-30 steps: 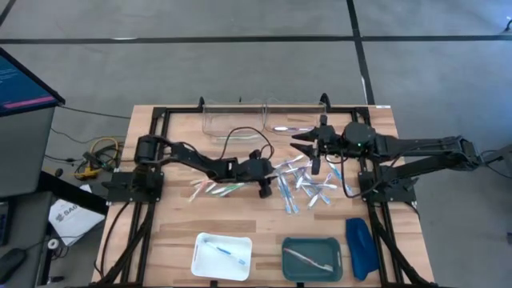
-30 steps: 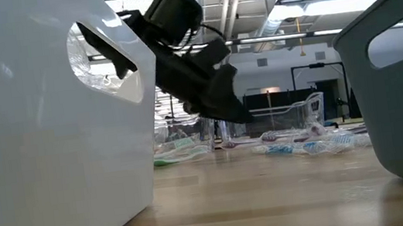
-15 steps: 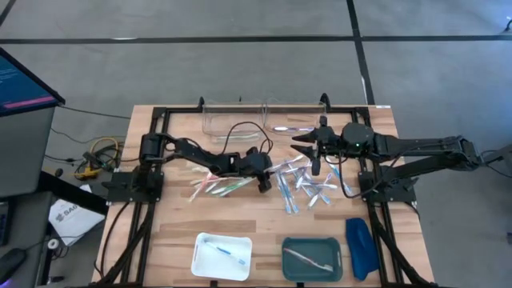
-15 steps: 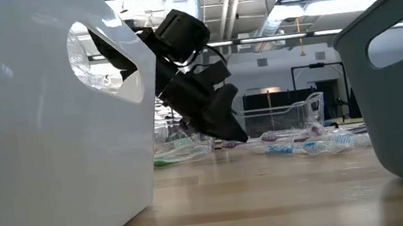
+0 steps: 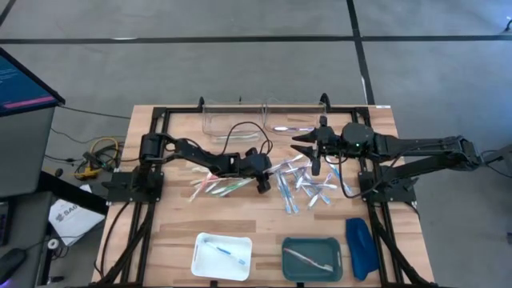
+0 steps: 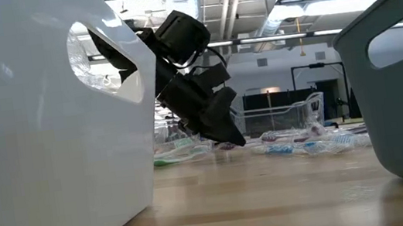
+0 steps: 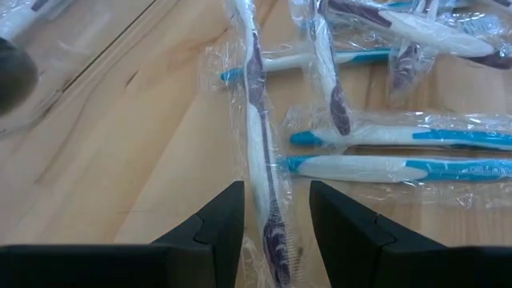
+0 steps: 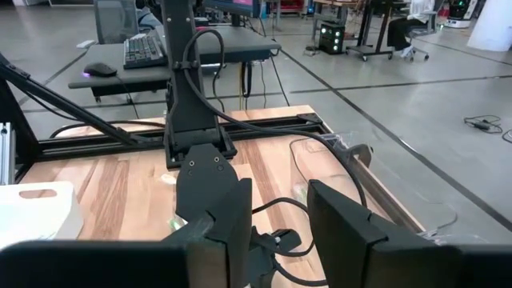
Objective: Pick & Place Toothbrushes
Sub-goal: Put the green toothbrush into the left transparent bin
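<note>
The left tool point(image 7: 270, 224) hangs low over the bench point(image 5: 168, 232), fingers parted on either side of a purple-and-white wrapped brush point(image 7: 258, 152), not closed on it. The other brushes point(image 5: 308, 186) lie scattered mid-bench. The right tool point(image 5: 314, 148) waits above them, parted and empty.

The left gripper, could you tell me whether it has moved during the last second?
Yes. In the low view the left gripper has dropped toward the table, ending lower against the fixed white bin beside it.
</note>
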Robot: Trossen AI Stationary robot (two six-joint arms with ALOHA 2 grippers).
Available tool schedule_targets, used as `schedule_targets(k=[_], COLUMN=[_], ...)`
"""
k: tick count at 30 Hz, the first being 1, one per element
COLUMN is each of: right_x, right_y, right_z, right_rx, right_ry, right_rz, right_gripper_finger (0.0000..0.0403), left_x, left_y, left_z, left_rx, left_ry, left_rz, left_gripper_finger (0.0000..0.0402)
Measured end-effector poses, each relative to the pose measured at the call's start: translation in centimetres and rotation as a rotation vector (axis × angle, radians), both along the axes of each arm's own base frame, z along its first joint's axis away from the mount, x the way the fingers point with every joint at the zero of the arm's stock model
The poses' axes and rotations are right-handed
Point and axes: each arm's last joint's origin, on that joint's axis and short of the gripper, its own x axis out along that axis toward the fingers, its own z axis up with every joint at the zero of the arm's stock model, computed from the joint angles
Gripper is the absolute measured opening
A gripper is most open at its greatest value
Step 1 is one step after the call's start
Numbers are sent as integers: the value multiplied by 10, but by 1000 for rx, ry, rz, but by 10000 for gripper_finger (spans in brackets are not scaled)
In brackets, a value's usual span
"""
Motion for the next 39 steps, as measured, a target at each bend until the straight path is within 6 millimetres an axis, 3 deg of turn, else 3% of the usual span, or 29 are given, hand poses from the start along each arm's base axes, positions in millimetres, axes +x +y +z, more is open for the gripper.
schedule_targets(k=[21,30,39], right_x=[0,0,0], right_y=[0,0,0], right_z=[0,-1,-2], right_rx=[-1,0,0], right_ry=[0,12,21], right_rz=[-1,-1,-1], right_gripper_finger=[116,116,116], left_x=[-4,-7,-38], left_y=[1,-1,-14], left_z=[-1,25,80], left_rx=[5,9,-3], left_ry=[53,5,77], left_rz=[7,4,-20], left_gripper_finger=[136,136,136])
